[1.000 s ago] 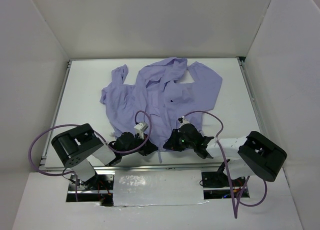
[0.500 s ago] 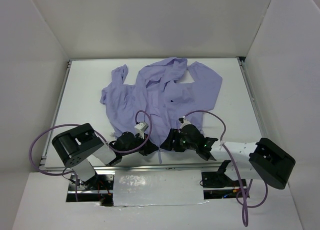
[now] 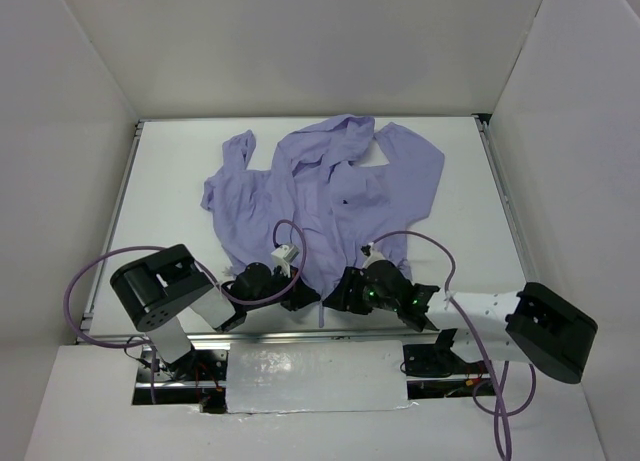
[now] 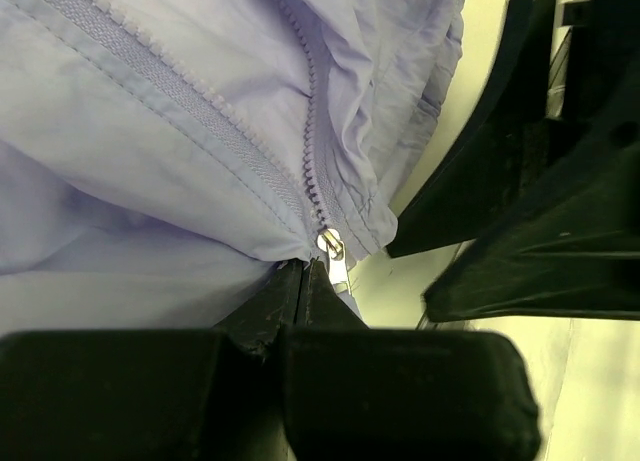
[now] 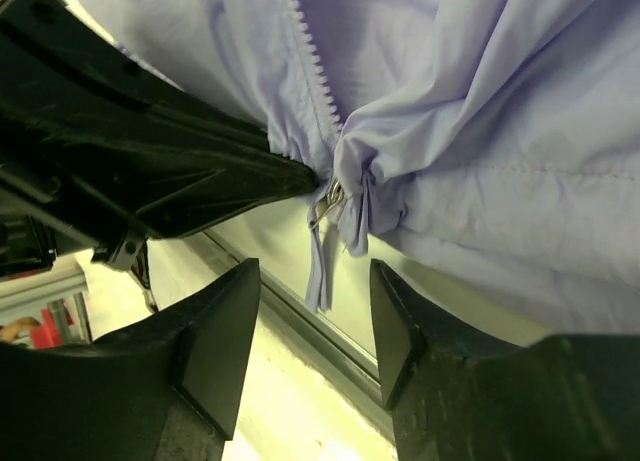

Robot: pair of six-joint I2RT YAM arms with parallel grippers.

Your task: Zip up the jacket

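Observation:
The lavender jacket [image 3: 320, 186] lies spread on the white table, hood at the far side, its front zipper running toward me. My left gripper [image 3: 300, 299] is shut on the jacket's bottom hem right below the metal zipper slider [image 4: 332, 249]; its fingers [image 4: 290, 296] press together on the fabric. My right gripper [image 3: 338, 293] is open, just right of the left one. In the right wrist view the slider [image 5: 328, 196] and its fabric pull strip [image 5: 320, 266] hang just beyond the gap between the open fingers [image 5: 225, 321], untouched. The zipper teeth [image 4: 250, 146] are apart above the slider.
The table's near edge with a metal rail [image 5: 300, 331] runs directly under the right fingers. The left gripper's black fingers [image 5: 180, 171] crowd the left side of the right wrist view. White walls enclose the table [image 3: 170, 181]. Purple cables [image 3: 420, 243] loop over both arms.
The right arm has kept its open gripper close beside the left gripper at the zipper's bottom; its elbow has swung right. The left gripper has kept its hold.

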